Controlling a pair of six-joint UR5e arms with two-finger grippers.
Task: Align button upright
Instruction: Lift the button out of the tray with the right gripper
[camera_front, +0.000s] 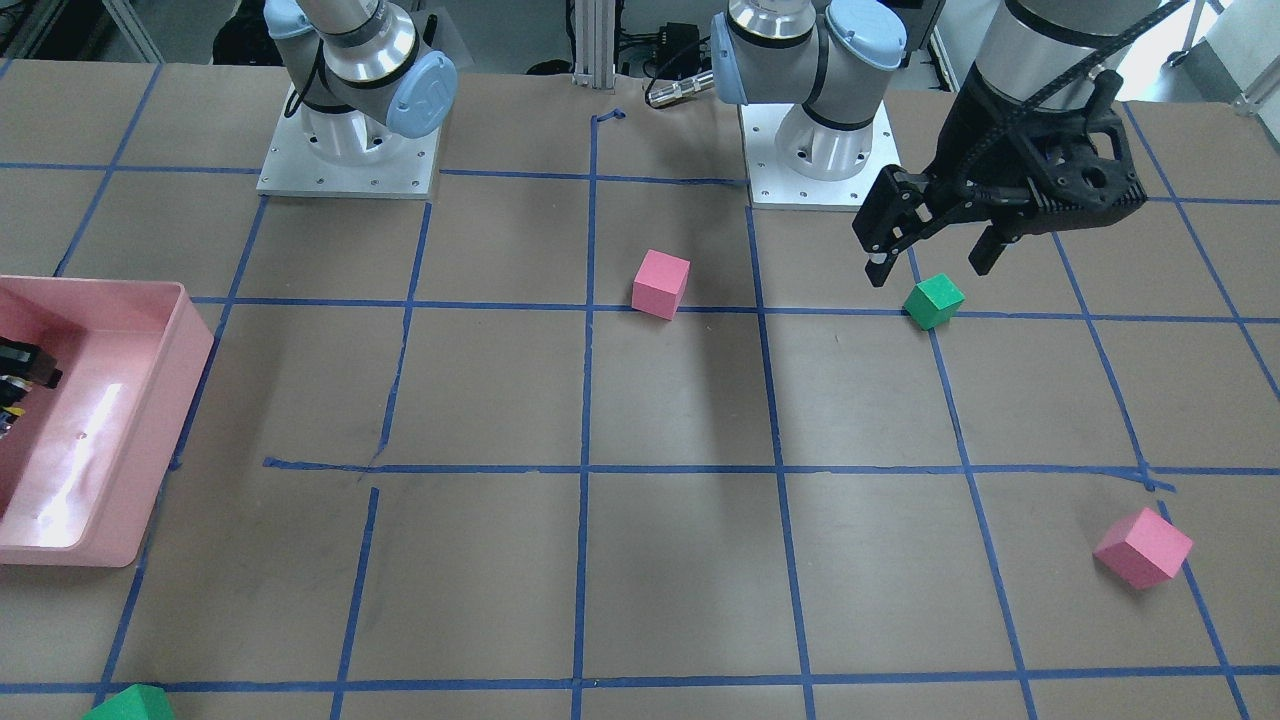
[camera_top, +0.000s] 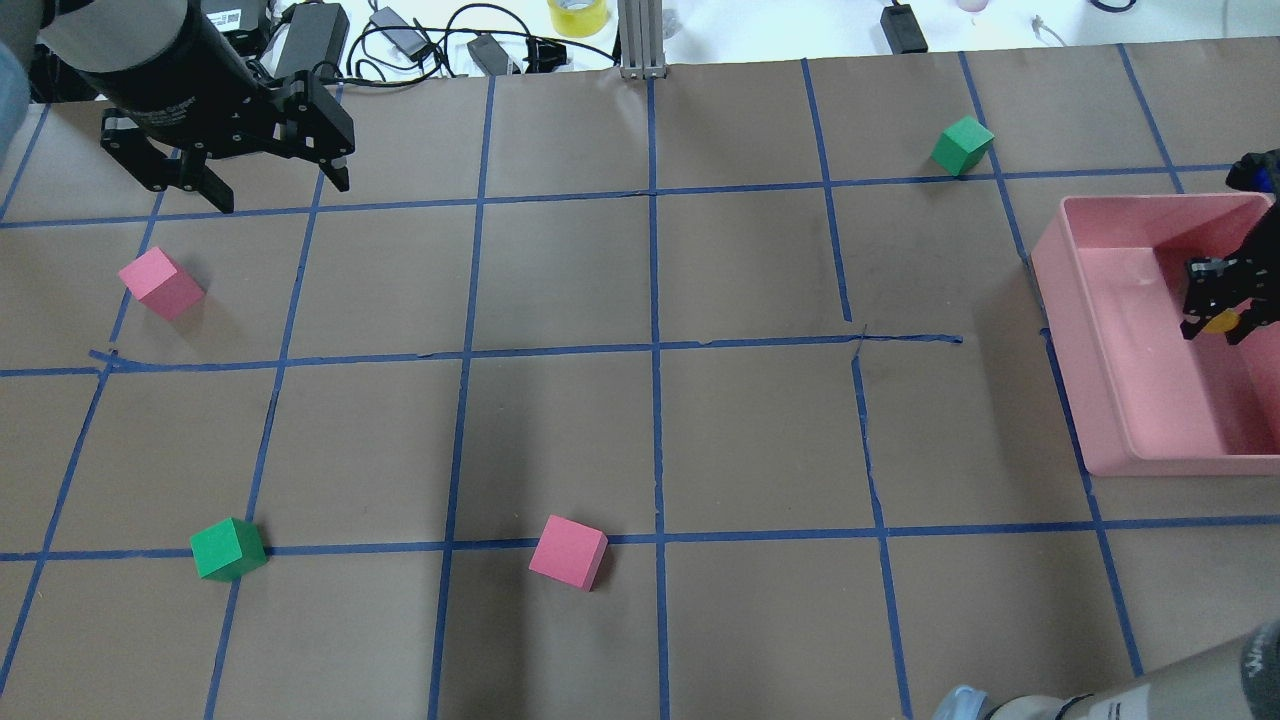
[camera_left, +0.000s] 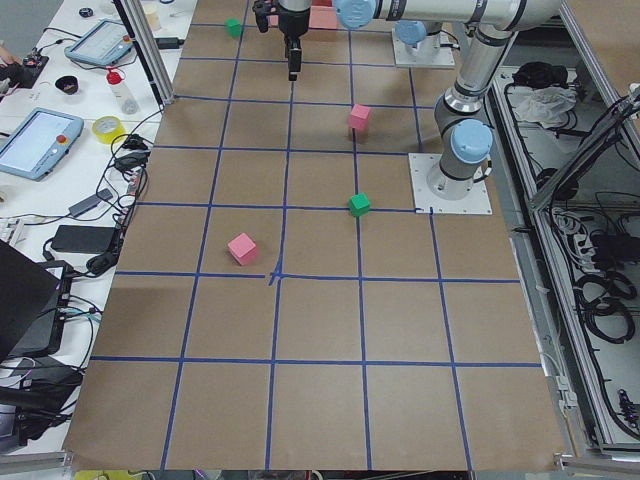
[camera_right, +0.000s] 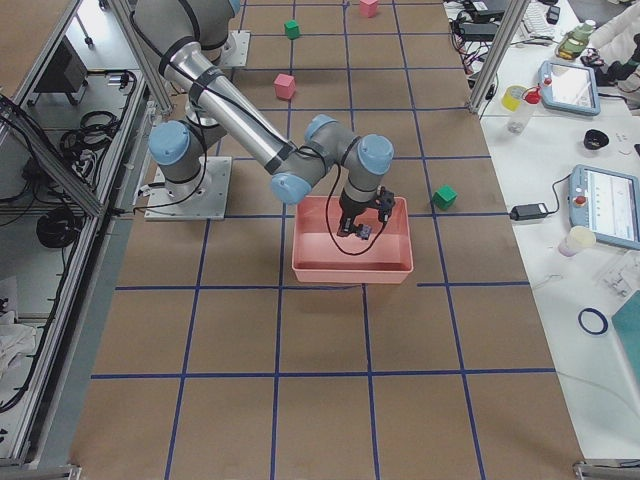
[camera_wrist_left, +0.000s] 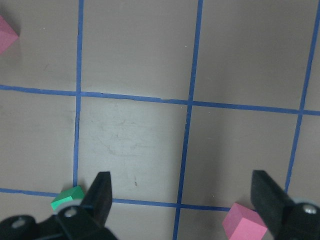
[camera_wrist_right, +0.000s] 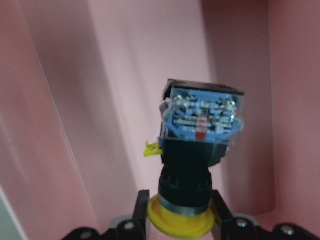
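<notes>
right wrist cam, r gripper (camera_wrist_right: 180, 212) pinching button (camera_wrist_right: 200, 130), round yellow cap

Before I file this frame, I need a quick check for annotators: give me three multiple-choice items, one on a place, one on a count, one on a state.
1. Where is the button? A) on bare paper B) in the pink bin C) on a robot base
2. How many green cubes does the overhead view show? A) one B) two C) four
3. The left tool is: A) open and empty B) shut on a pink cube C) shut on the button
Answers: 1 B, pink walls surround it in the right wrist view; 2 B, one lies near, one far; 3 A, its jaws stand apart with nothing between.
</notes>
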